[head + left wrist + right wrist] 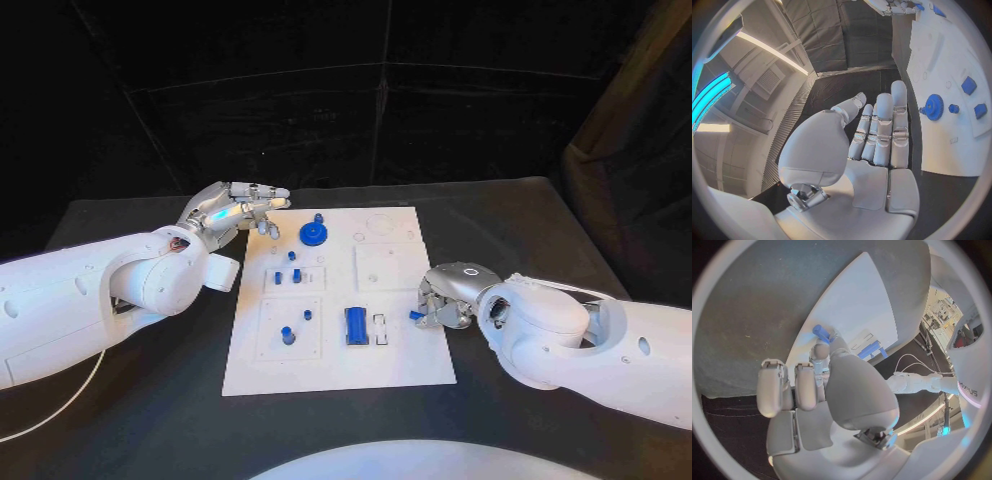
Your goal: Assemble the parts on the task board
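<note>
The white task board (392, 362) lies in the middle of the black table. On it stand a blue gear (313, 236), a long blue block (355, 326) and several small blue pegs (287, 277). My right hand (449, 296) sits at the board's right edge, fingers curled, pinching a small blue part (417, 315) just over that edge. The right wrist view shows this small blue part (821, 333) at the fingertips, over the board (861, 300). My left hand (238, 210) hovers at the board's far left corner, fingers straight and apart, holding nothing. The gear (933, 106) lies just beyond the left hand (876, 132).
Black table surrounds the board on all sides, with a black curtain behind. Shallow square recesses (387, 267) mark the board's right half. A white cable (58, 405) runs along the table at the near left.
</note>
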